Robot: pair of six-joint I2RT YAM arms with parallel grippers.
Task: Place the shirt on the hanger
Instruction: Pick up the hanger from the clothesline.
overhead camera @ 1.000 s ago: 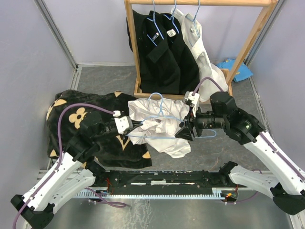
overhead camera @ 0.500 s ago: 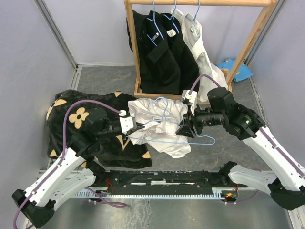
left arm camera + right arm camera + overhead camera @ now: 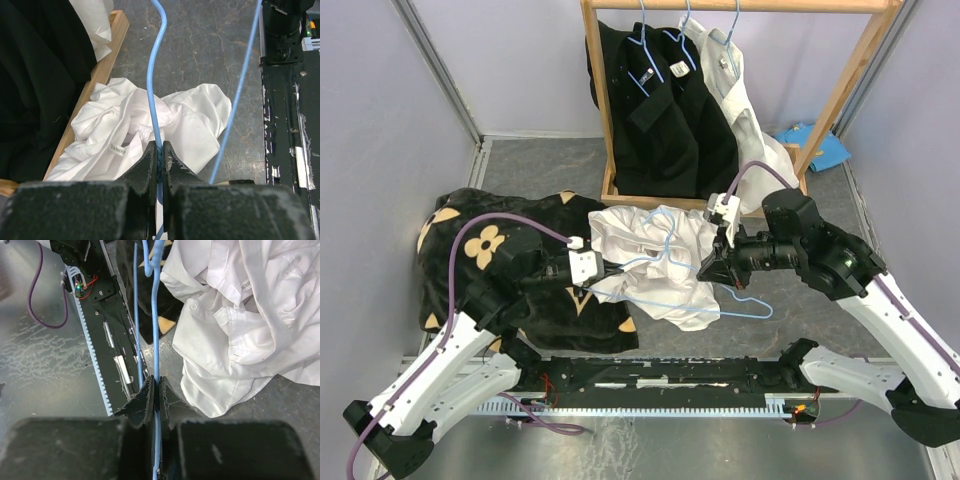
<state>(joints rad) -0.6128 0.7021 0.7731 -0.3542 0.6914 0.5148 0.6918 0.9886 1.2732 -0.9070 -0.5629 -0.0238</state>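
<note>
The white shirt (image 3: 655,262) lies crumpled on the grey table in front of the rack, its neck label facing up (image 3: 119,148). The light-blue wire hanger (image 3: 750,302) is held just above it, hook toward the rack. My left gripper (image 3: 607,270) is shut on the hanger's wire (image 3: 154,90) at the shirt's left side. My right gripper (image 3: 706,268) is shut on another stretch of the same wire (image 3: 156,315) at the shirt's right side. In the right wrist view the shirt (image 3: 240,330) lies to the right of the fingers.
A wooden clothes rack (image 3: 603,110) stands behind the shirt with black shirts (image 3: 660,110) and a white one (image 3: 745,120) hanging on it. A black cloth with tan flowers (image 3: 480,250) lies at the left. A blue item (image 3: 815,145) sits back right. A black rail (image 3: 660,375) runs along the near edge.
My right gripper's jaws have closed onto the hanger wire. The hanger has shifted slightly over the shirt, its right end dropping toward the near side. The left gripper's hold has not changed.
</note>
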